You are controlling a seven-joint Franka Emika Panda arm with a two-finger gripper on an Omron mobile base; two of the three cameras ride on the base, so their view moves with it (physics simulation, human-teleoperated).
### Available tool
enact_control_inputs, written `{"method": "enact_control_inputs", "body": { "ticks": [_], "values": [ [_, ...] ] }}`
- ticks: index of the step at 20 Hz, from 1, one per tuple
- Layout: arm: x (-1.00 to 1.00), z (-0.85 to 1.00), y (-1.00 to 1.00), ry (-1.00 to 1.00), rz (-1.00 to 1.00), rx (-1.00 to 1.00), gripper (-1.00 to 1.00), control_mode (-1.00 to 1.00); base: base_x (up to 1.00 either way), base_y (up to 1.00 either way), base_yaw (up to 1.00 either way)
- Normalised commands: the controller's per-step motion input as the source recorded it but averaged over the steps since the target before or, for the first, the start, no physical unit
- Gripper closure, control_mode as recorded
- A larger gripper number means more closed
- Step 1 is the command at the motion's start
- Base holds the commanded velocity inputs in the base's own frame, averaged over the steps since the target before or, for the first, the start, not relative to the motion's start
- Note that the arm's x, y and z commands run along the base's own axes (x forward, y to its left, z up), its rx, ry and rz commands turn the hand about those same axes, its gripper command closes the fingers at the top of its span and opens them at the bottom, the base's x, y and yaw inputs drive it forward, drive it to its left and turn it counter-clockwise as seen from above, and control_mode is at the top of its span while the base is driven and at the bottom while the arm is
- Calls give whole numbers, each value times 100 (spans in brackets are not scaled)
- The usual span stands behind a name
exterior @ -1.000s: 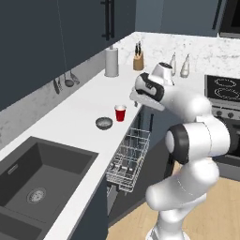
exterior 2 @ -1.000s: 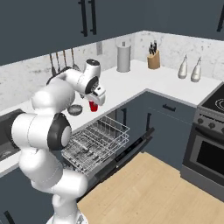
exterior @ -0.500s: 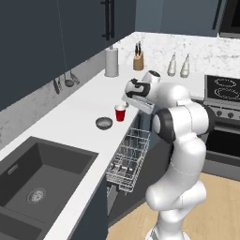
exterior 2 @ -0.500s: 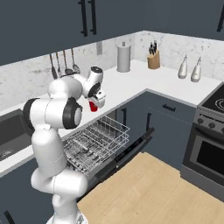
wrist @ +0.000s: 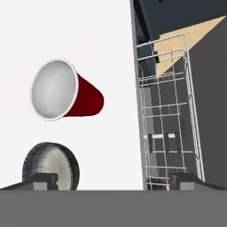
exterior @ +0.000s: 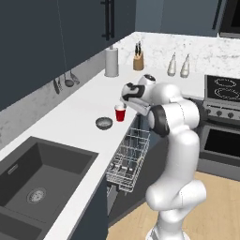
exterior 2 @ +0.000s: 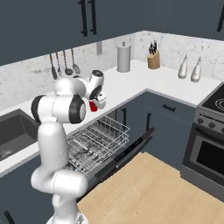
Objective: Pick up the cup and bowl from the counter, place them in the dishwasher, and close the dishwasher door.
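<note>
The red cup [exterior: 120,113] with a white rim stands upright on the white counter [exterior: 77,115], close to its front edge. The dark grey bowl [exterior: 104,123] sits just beside it, toward the sink. My gripper [exterior: 126,99] hovers above and slightly right of the cup, empty. In the hand view the cup [wrist: 66,91] and bowl [wrist: 51,166] lie left of centre, and the fingertips [wrist: 42,181] stand wide apart, so my gripper [wrist: 113,182] is open. The dishwasher's white wire rack [exterior: 129,157] is pulled out below the counter edge over the lowered dishwasher door [exterior 2: 129,151].
A dark sink [exterior: 42,183] is set into the counter on the left. A steel paper-towel holder [exterior: 111,62], knife block [exterior: 138,61] and two bottles [exterior: 178,65] stand at the back corner. The stove [exterior: 225,89] and oven are to the right.
My hand has moved left and a little down, closer above the cup, while the arm's elbow swung upright. The gripper stayed open; cup and bowl have not moved.
</note>
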Motion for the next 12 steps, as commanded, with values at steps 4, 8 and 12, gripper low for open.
{"method": "enact_control_inputs", "body": {
  "ticks": [4,8,12],
  "values": [
    [56,-26,2,-1,0,0,-100,-100,0,0,0],
    [50,-30,4,-4,0,0,-100,-100,0,0,0],
    [33,-29,10,-7,0,0,-100,-100,0,0,0]
  ]
}}
